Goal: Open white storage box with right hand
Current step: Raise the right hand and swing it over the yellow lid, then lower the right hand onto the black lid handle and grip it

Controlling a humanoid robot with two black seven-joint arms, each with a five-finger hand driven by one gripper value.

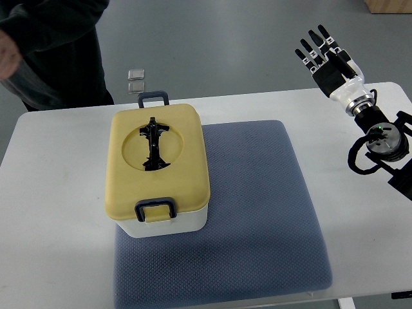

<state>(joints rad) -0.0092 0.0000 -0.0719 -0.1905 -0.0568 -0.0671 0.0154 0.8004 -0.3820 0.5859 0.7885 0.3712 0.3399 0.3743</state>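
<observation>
The right hand [320, 50] hovers with fingers spread, far right of the closed white storage box [158, 168] on the tabletop [360, 219].

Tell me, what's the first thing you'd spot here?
The storage box with its yellow lid and black handle, shut, on the left part of the blue mat. Next the right hand, fingers spread, up past the table's far right corner. A person in dark clothes stands top left.

A smooth grey floor [225, 38] fills the far part of the scene under even, soft light. A white rectangular table [360, 212] spans the near area. Two small clear square tiles [136, 80] lie on the floor beyond its far edge, and a tan cardboard corner [388, 6] shows at far right.
</observation>
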